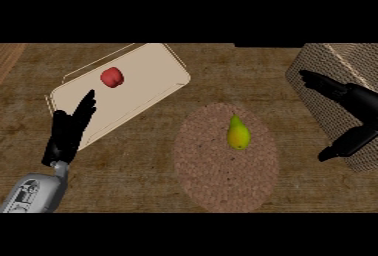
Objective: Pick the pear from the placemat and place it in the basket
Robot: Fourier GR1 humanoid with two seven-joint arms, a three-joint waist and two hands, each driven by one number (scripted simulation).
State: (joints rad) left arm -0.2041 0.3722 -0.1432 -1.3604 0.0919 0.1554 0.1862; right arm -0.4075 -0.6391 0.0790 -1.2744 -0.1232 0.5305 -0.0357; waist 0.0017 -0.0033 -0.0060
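Note:
A yellow-green pear (237, 134) lies on the upper part of a round brown woven placemat (225, 175) in the middle of the counter. A woven basket (334, 60) stands at the right edge. My right hand (353, 100) hovers in front of the basket, right of the pear and apart from it, fingers stretched toward the upper left and thumb hanging down, holding nothing. My left hand (68, 132) stands at the lower left with straight fingers pointing up, holding nothing.
A beige tray (148, 90) lies tilted at the upper left with a red apple (112, 77) on it. The left hand's fingertips overlap the tray's surface. The wooden counter (118, 185) shows bare between tray and placemat.

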